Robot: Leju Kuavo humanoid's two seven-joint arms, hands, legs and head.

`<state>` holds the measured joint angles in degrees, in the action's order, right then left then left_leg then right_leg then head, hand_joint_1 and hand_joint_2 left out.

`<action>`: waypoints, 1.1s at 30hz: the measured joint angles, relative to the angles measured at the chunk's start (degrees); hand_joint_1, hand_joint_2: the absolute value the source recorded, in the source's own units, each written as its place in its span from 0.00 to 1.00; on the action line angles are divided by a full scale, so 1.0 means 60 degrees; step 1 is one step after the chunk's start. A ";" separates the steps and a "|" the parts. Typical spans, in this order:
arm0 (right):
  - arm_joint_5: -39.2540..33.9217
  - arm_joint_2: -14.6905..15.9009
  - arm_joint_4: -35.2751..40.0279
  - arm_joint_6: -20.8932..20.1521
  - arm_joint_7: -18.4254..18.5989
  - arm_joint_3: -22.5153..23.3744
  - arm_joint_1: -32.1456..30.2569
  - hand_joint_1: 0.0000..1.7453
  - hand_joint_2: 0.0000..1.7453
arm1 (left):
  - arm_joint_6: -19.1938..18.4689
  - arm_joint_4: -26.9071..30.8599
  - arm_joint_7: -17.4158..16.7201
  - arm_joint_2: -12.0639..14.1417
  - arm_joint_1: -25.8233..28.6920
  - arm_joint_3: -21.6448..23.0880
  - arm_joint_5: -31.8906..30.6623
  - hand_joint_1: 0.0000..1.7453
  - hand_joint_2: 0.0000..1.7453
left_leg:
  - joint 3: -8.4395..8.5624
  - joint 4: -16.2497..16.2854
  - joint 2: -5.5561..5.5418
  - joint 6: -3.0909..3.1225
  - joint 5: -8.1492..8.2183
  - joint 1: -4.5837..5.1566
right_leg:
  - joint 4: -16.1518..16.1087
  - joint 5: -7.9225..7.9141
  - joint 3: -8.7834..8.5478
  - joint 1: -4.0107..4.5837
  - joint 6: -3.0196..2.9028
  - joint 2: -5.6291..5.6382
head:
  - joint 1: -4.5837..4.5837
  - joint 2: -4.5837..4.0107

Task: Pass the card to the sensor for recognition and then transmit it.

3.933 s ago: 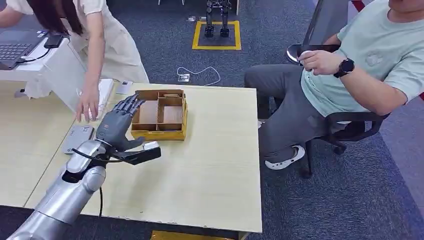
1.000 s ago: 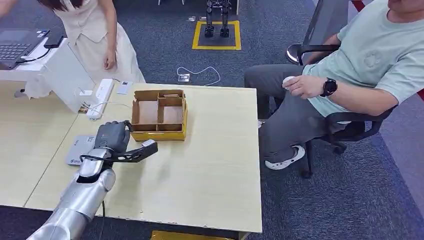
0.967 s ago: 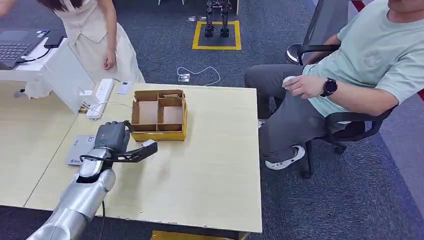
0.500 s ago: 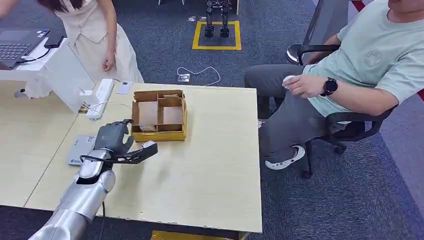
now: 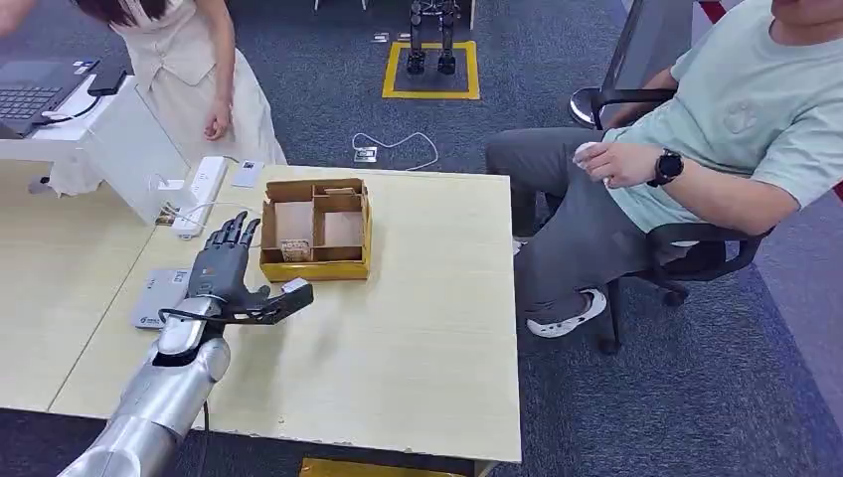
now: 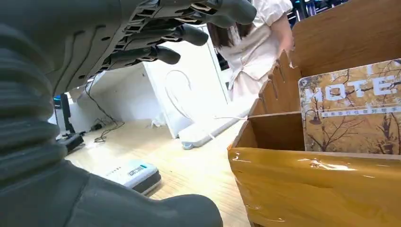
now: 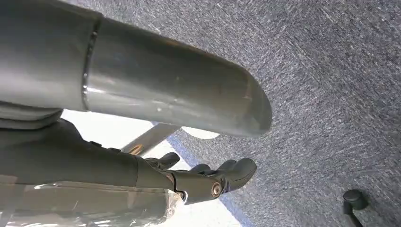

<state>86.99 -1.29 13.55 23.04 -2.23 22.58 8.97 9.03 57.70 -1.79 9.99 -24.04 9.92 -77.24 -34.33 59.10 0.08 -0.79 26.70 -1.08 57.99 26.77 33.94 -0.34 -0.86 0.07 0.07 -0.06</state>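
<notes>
I see left hand (image 5: pixel 223 266) fingers spread, empty, beside the box (image 5: pixel 316 229); card (image 5: pixel 292 249) stands inside. Right hand (image 7: pixel 208 182): can't tell.

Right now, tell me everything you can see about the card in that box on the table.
The card stands nearly upright in the near-left compartment of the yellow-fronted wooden box. Its face shows an autumn scene of bare trees in yellow-brown tones, with large pale letters reading HOTE, cut off at the picture's edge, above a white strip of small print. From the head view it is a small patterned patch. Its lower edge is hidden behind the box's front wall. The left hand, fingers spread, hovers beside the box without touching it.
</notes>
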 joint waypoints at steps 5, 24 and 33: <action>0.0004 -0.0007 0.0000 -0.0007 0.0000 0.0000 -0.0001 0.00 0.00 | 0.0022 0.0004 0.0040 -0.0007 0.0010 0.0000 -0.0051 0.00 1.00 | 0.0001 0.0000 0.0000 0.0000 0.0000 0.0000 | 0.0000 0.0000 0.0000 0.0000 0.0000 0.0000 | 0.0000 0.0003; -0.0175 -0.0007 0.0000 0.0080 -0.0044 0.0273 -0.0065 0.00 0.00 | -0.0386 0.1388 0.0732 0.0244 0.1252 0.0004 0.0244 0.00 1.00 | 0.0001 -0.0001 0.0002 0.0001 0.0001 0.0000 | 0.0000 0.0001 0.0002 0.0000 0.0000 0.0002 | 0.0000 0.0003; -0.0277 -0.0007 0.0000 0.0171 -0.0044 0.0415 -0.0117 0.00 0.00 | -0.0397 0.2215 0.1042 0.0328 0.1955 0.0055 0.0448 0.00 1.00 | 0.0000 -0.0001 0.0003 0.0002 0.0003 0.0001 | -0.0002 0.0003 0.0003 0.0000 0.0003 0.0003 | 0.0000 0.0003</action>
<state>85.33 -1.33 13.55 24.06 -2.49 25.07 8.27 6.64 70.99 4.46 11.96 -12.31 10.25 -74.55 -34.33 59.09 0.09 -0.78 26.72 -1.07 57.98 26.79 33.96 -0.34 -0.84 0.09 0.07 -0.04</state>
